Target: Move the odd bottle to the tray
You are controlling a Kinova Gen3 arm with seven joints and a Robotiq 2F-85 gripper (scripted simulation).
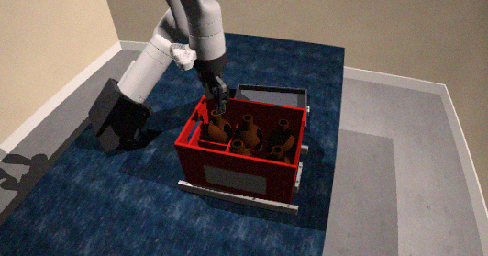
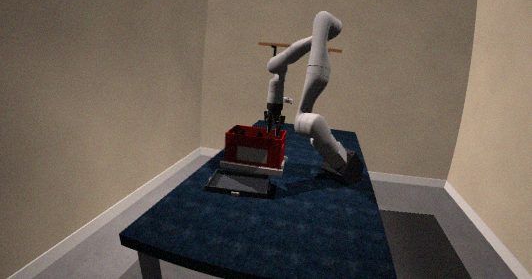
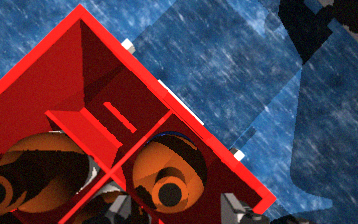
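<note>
A red crate [image 1: 190, 161] [image 2: 231, 149] [image 3: 45, 75] holds five brown bottles. Bottles stand at the back left [image 1: 219, 131] [image 3: 145, 167], back middle [image 1: 249, 133], back right [image 1: 282, 134], front middle [image 1: 238, 147] [image 3: 55, 145] and front right [image 1: 276, 153]. My gripper [image 1: 221, 110] [image 2: 273, 131] [image 3: 175, 204] is open and empty over the back-left bottle, its fingertips on either side of that neck in the wrist view, seemingly just above it. Which neck differs cannot be told. The dark tray [image 1: 271, 95] [image 2: 240, 183] holds nothing visible.
The crate's front-left compartment [image 3: 115, 116] has no bottle. A white strip [image 1: 238, 199] lies along the crate's front, and another [image 2: 250, 168] lies between crate and tray. Red dividers and high walls surround the bottles. The arm's base stands left of the crate in the top view.
</note>
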